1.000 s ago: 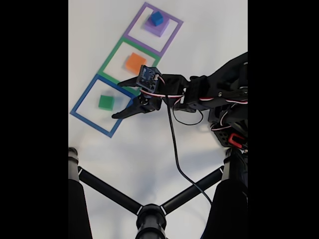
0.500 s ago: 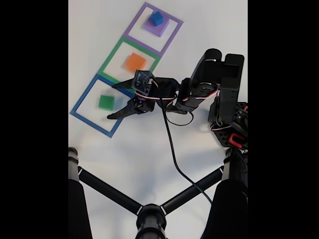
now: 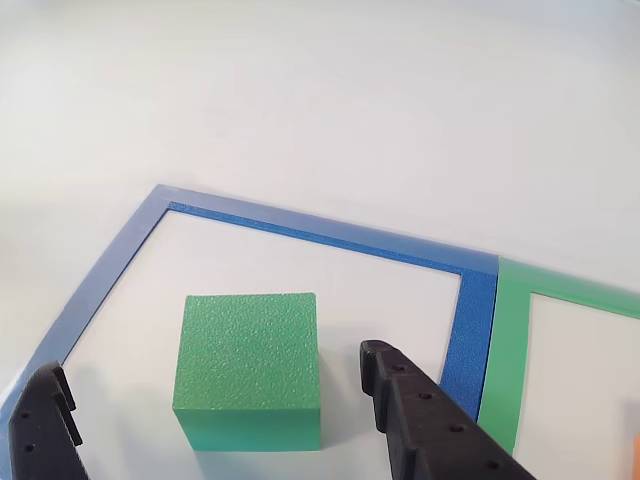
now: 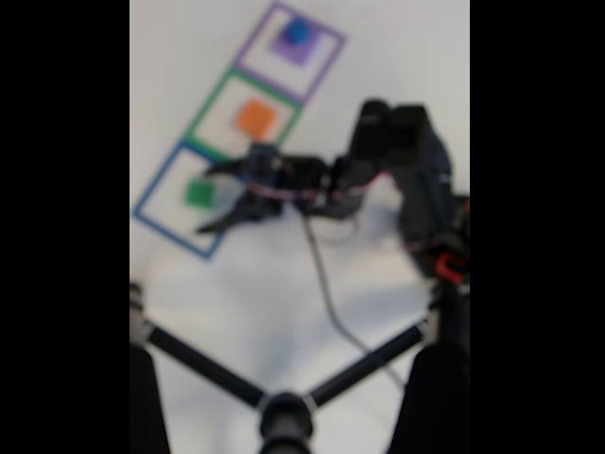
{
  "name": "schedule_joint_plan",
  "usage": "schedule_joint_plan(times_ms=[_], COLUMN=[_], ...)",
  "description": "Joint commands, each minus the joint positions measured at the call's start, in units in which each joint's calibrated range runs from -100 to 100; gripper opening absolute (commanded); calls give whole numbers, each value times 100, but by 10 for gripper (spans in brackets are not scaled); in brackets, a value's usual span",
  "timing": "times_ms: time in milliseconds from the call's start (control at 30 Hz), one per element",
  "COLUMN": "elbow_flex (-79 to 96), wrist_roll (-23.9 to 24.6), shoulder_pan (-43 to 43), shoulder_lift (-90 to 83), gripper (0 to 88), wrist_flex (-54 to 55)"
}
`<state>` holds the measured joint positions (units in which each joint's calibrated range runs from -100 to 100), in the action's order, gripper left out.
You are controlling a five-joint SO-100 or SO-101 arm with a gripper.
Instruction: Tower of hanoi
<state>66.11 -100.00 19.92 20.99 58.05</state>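
White worktop (image 4: 284,274), three taped squares in a row, and my end effector (image 3: 215,400) spread around the green cube (image 3: 250,368).

Nothing is gripped yet: the cube sits inside the blue square (image 3: 300,231), nearest the worktop's left edge in the fixed view, my fingers (image 3: 425,420) flanking it, apart. Orange cube (image 4: 255,117) and blue cube (image 4: 297,31) stand unmoved; I judge most moves remain.

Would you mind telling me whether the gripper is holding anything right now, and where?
Nothing is held: the gripper is open, its fingers either side of the green cube without touching it.
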Motion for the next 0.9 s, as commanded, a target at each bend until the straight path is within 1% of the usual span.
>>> schedule_joint_plan(times_ms=[0,200,433,867], elbow_flex=[-227,-282,-345,-427], wrist_roll=[0,0,0,0], shoulder_pan=[108,192,284,322], shoulder_lift=[40,201,273,329], gripper=[333,327,283,145], wrist_flex=[172,302,310,261])
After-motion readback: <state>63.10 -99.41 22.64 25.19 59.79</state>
